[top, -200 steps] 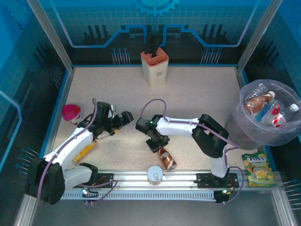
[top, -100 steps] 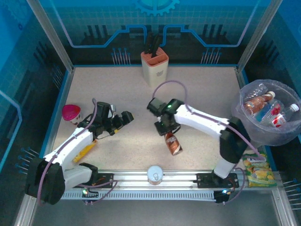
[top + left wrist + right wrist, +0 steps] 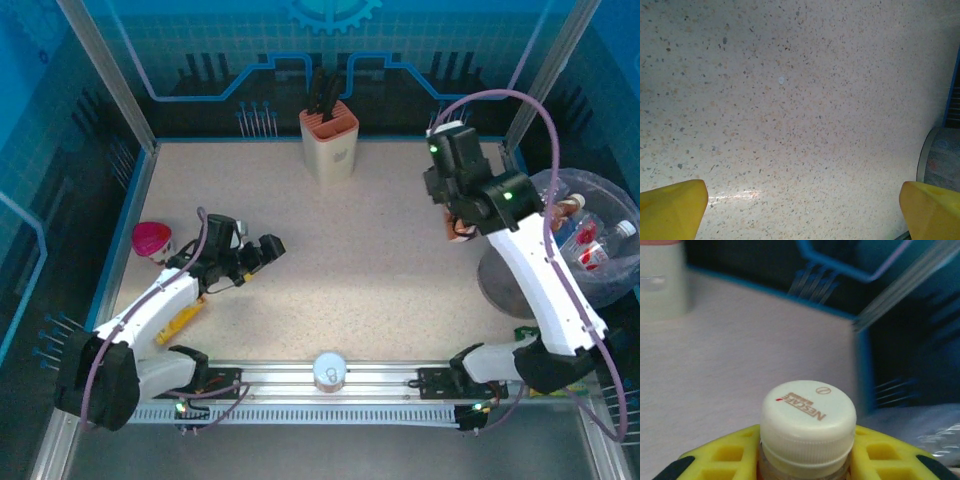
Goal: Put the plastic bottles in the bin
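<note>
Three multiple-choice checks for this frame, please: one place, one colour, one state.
1. The silver can stands on the table at: A the far left corner; B the middle of the near edge; C the far right corner.
2. The cap of the bottle in the right gripper is: A red; B blue; C white.
3. The left gripper is: A open, empty; B shut, empty; C shut on something.
Answers: 1 B, the top view shows it there; 2 C, white in the right wrist view; 3 A, its fingers stand wide apart over bare table.
</note>
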Robot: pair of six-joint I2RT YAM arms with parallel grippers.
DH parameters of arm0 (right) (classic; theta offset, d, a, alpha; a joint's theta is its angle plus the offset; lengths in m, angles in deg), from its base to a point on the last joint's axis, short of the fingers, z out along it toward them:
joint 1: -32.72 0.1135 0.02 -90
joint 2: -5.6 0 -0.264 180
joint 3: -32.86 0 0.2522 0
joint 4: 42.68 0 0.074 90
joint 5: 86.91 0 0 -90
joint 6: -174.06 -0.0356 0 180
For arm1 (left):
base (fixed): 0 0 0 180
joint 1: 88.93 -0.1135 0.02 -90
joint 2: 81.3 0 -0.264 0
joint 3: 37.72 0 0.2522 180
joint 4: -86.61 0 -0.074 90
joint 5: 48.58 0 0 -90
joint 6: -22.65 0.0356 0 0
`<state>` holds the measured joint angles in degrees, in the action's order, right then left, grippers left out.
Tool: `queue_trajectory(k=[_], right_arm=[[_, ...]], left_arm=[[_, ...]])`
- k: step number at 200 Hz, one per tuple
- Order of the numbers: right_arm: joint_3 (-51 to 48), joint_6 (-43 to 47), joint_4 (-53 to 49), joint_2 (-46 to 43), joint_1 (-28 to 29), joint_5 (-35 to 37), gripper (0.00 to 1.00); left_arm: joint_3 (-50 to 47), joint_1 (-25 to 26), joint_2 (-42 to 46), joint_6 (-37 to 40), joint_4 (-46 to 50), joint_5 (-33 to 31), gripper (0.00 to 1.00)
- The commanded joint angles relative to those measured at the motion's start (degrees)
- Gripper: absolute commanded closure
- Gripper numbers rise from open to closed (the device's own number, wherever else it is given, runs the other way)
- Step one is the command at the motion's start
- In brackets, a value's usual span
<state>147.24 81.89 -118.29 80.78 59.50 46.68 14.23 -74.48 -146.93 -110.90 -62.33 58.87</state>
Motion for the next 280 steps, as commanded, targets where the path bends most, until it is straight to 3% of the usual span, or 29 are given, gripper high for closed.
queue_trajectory(k=[1, 27, 62, 106, 158, 203, 242, 280], right_arm=[[-5.5, 22.5, 19.2, -3.9, -3.2, 16.4, 1.0], [-14.1, 37.6, 41.8, -9.8, -12.1, 11.2, 1.0], [-17.0, 37.2, 51.4, -10.9, -26.6, 4.1, 1.0], [-17.4, 26.3, 54.2, -9.1, -42.4, -7.8, 1.0], [-19.5, 11.1, 53.7, -8.4, -56.2, -21.6, 1.0], [-27.5, 6.5, 62.3, -9.4, -62.6, -29.9, 1.0], [-33.0, 8.7, 68.5, -8.6, -64.2, -33.7, 1.0], [-37.6, 6.6, 67.8, -10.7, -64.8, -35.5, 1.0]], left_arm=[[2.5, -0.5, 0.0, 1.0, 1.1, 1.2, 0.01], [3.8, -0.5, 0.1, 1.8, 2.8, 1.1, 0.01], [6.1, -0.5, -0.9, 2.1, 4.3, 1.7, 0.01], [9.1, -0.5, -0.7, 3.1, 7.3, 1.7, 0.01], [7.7, -0.5, 1.4, 2.0, 7.3, 1.1, 0.01], [7.4, -0.5, 2.2, 2.4, 7.6, 0.7, 0.01], [8.4, -0.5, 2.0, 3.7, 8.6, 0.4, 0.01], [7.8, -0.5, 0.9, 3.0, 6.8, 1.1, 0.01]])
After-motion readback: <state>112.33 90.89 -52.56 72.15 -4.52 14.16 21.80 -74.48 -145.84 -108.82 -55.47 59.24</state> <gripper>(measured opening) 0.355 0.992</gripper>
